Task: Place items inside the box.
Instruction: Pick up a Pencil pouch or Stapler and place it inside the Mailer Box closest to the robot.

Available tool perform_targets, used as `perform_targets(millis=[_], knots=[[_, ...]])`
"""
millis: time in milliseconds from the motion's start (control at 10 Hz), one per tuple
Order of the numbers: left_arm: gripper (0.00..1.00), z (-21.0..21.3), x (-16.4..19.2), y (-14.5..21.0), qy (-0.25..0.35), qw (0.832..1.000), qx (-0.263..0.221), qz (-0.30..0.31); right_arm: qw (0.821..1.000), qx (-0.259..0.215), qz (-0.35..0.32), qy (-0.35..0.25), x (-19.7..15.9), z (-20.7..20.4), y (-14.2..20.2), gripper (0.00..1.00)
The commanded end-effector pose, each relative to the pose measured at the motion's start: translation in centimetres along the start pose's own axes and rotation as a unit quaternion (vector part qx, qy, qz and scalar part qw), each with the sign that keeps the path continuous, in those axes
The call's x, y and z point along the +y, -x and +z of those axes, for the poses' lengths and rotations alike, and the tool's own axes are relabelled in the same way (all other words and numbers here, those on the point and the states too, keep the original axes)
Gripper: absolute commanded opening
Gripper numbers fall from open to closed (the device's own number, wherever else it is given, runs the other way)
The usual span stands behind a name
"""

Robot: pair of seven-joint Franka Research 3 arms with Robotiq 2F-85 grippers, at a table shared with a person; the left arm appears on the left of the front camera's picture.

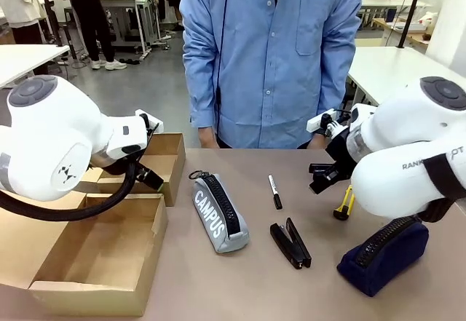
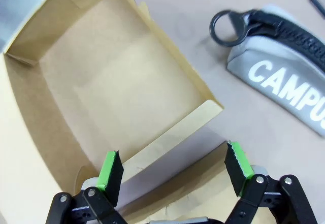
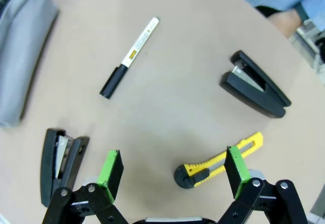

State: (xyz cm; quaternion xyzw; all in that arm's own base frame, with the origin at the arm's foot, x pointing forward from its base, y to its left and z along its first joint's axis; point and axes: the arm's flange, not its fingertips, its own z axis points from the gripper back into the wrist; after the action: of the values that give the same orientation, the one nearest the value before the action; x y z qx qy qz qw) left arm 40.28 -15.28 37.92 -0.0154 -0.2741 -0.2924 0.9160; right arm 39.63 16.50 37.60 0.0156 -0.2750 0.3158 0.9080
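Observation:
A grey CAMPUS pencil case (image 1: 218,218) (image 2: 284,76) lies mid-table beside the open cardboard box (image 1: 102,252) (image 2: 117,82). To its right lie a black-and-white marker (image 1: 275,191) (image 3: 129,56), a black stapler (image 1: 291,243) (image 3: 61,160), a yellow utility knife (image 1: 344,203) (image 3: 218,163) and a navy pencil case (image 1: 382,252). A second stapler (image 3: 256,84) lies farther off in the right wrist view. My left gripper (image 1: 149,177) (image 2: 175,168) hangs open over the box's wall, holding nothing. My right gripper (image 1: 320,177) (image 3: 173,170) is open above the table, the knife lying under its jaws near one finger.
A person in a blue shirt (image 1: 273,59) stands at the far edge, hands resting by the table rim. The box has its lid folded open toward the left. White tables (image 1: 397,70) stand behind.

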Motion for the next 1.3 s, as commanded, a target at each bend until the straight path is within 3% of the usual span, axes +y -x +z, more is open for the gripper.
perform_targets(millis=[0, 200, 300, 400, 500, 600, 800, 1000, 1100, 1200], knots=[[1.00, 7.0, -1.1, -0.6, 0.025, 0.999, -0.008, 0.030, 0.999, 0.007, -0.035, -0.027, -3.5, 5.2, -0.2, 1.00], [1.00, 13.4, -1.3, 0.2, 0.029, 0.992, -0.033, 0.120, 0.988, 0.014, -0.147, -0.046, -7.2, 10.6, 0.4, 1.00], [1.00, 15.1, -1.2, 1.5, 0.105, 0.992, -0.059, 0.030, 0.990, 0.007, -0.084, -0.115, -8.5, 12.2, 2.2, 1.00], [1.00, 16.7, 0.0, 3.7, 0.120, 0.990, -0.042, 0.060, 0.974, 0.002, -0.100, -0.202, -10.2, 14.2, 4.3, 1.00], [1.00, 18.8, 3.5, 7.5, 0.202, 0.973, -0.066, 0.090, 0.942, 0.006, -0.191, -0.276, -13.3, 16.9, 7.5, 1.00], [1.00, 20.1, 7.2, 10.9, 0.265, 0.949, -0.090, 0.143, 0.910, -0.012, -0.266, -0.317, -16.8, 18.9, 10.8, 1.00], [1.00, 20.0, 13.6, 18.0, 0.304, 0.897, -0.126, 0.295, 0.827, -0.091, -0.398, -0.387, -22.6, 21.0, 18.1, 1.00], [1.00, 17.4, 16.3, 25.0, 0.365, 0.827, -0.174, 0.391, 0.769, -0.148, -0.469, -0.409, -25.5, 20.9, 25.0, 1.00], [1.00, 16.5, 16.4, 27.7, 0.373, 0.800, -0.216, 0.417, 0.745, -0.168, -0.496, -0.412, -26.4, 20.7, 27.6, 1.00], [1.00, 15.4, 14.2, 27.5, 0.372, 0.780, -0.258, 0.432, 0.725, -0.178, -0.532, -0.399, -27.0, 20.1, 29.5, 1.00]])
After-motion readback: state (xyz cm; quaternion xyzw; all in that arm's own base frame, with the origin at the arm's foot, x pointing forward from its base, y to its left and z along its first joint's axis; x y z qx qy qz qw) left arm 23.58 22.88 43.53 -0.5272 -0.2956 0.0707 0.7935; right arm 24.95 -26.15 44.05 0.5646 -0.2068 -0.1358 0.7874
